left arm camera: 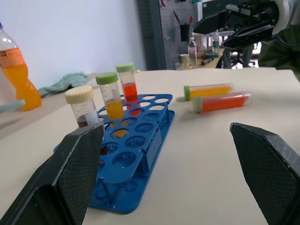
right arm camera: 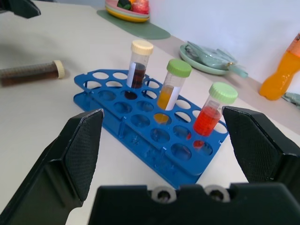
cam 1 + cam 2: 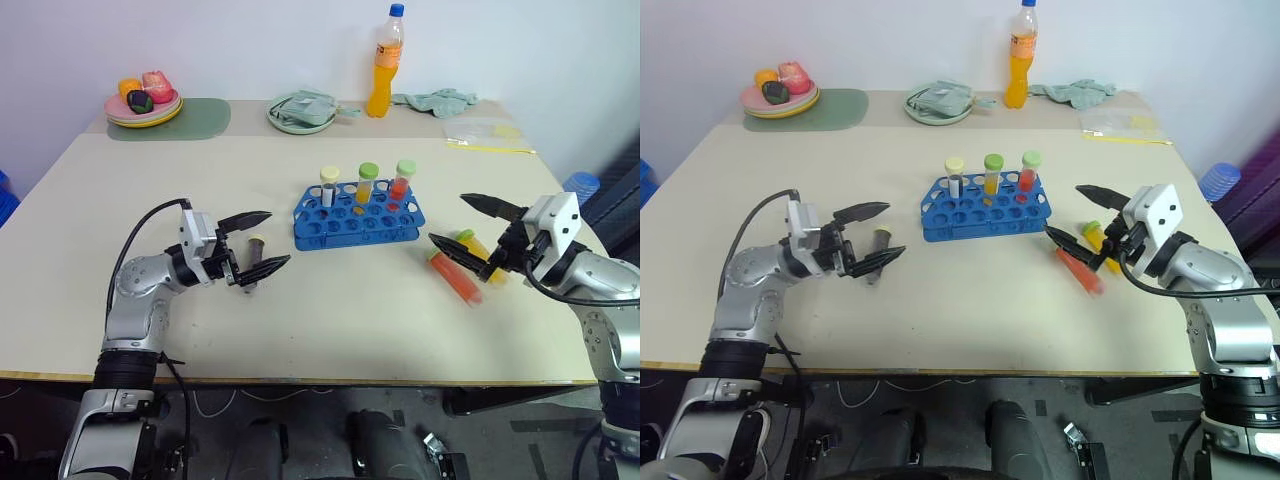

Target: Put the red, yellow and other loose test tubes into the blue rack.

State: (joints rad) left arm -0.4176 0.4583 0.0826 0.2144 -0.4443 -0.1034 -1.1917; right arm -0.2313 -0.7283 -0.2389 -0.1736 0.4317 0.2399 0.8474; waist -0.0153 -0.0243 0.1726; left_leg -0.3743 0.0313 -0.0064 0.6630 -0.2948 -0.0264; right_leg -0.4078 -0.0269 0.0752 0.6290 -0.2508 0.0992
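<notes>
Both tools are spread wide and empty: the left tool (image 3: 257, 243) hovers around a dark brown, cream-capped tube (image 2: 32, 71) lying left of the blue rack (image 3: 357, 222), the right tool (image 3: 476, 228) over a red tube (image 3: 455, 277) and yellow tube (image 1: 209, 89) lying right of it. Three capped tubes already stand upright in the rack's back row, so by my reckoning three remain loose on the worktop (image 3: 330, 320).

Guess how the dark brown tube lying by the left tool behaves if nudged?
The dark brown tube lies on its side on the bare table, so it probably rolls. Its cream cap looks slightly wider than the body, so it may curve instead of rolling straight. The smooth plastic wall could slip between the open left tool fingers.
</notes>
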